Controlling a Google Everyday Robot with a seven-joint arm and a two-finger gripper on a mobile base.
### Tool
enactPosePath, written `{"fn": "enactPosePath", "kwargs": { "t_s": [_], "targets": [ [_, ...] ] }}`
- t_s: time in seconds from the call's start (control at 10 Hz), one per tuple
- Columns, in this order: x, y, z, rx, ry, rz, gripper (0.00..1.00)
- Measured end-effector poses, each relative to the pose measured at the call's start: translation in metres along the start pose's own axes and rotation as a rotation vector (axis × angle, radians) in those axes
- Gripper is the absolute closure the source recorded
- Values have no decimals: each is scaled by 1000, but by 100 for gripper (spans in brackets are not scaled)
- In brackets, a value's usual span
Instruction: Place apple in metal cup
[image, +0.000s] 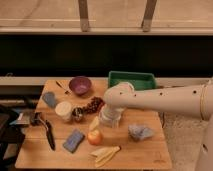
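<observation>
The gripper (95, 124) hangs just above the apple (94, 137); spread or closed, I can't tell; best drop straight down, centred, minding the metal cup (77, 114) nearby.

Arm (165, 99) outstretched leftward, claw (103, 121) low, downturned.

Gripper (96, 123) just above apple (94, 137) on wooden table (145, 151); metal cup (77, 114) near, just beside white cup (63, 110)
</observation>
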Motion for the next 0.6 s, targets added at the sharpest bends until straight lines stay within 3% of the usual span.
{"fn": "enactPosePath", "kwargs": {
  "t_s": [0.3, 0.6],
  "targets": [
    [-4, 15, 15, -8, 24, -36, 20],
    [-24, 22, 42, -53, 63, -56, 20]
  ]
}}
